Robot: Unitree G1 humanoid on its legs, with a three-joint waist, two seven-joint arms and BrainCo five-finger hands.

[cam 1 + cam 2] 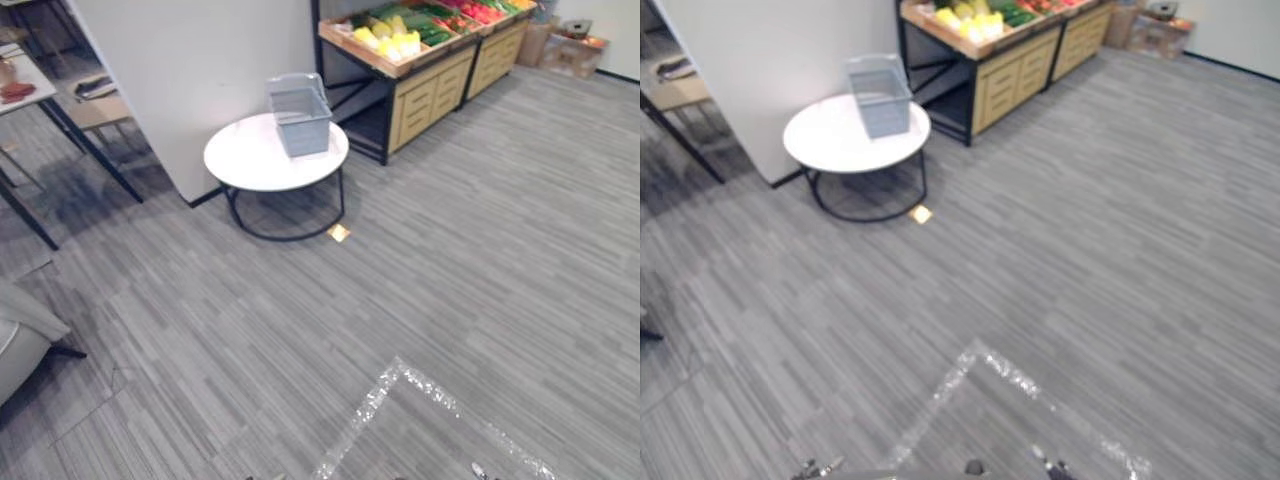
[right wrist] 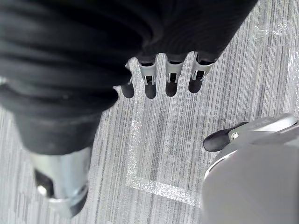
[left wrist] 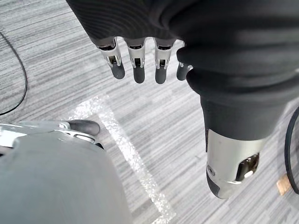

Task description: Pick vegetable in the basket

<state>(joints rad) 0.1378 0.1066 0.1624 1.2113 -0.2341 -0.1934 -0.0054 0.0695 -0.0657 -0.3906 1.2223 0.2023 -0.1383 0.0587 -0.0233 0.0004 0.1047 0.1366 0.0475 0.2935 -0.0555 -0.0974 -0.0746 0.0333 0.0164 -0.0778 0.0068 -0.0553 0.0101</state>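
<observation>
A grey plastic basket (image 1: 300, 114) stands on a round white table (image 1: 255, 165) at the back, near a white wall. Behind it a wooden stand (image 1: 420, 70) carries yellow, green and red vegetables (image 1: 395, 38). My left hand (image 3: 135, 60) hangs over the grey floor with straight fingers and holds nothing. Likewise my right hand (image 2: 168, 77) hangs above the floor, fingers straight and empty. Both hands are far from the basket and the stand.
Shiny tape lines (image 1: 400, 385) mark the grey floor in front of me. A small yellow tag (image 1: 339, 233) lies by the round table's black frame. A dark-legged desk (image 1: 40, 110) stands at the far left, cardboard boxes (image 1: 570, 45) at the far right.
</observation>
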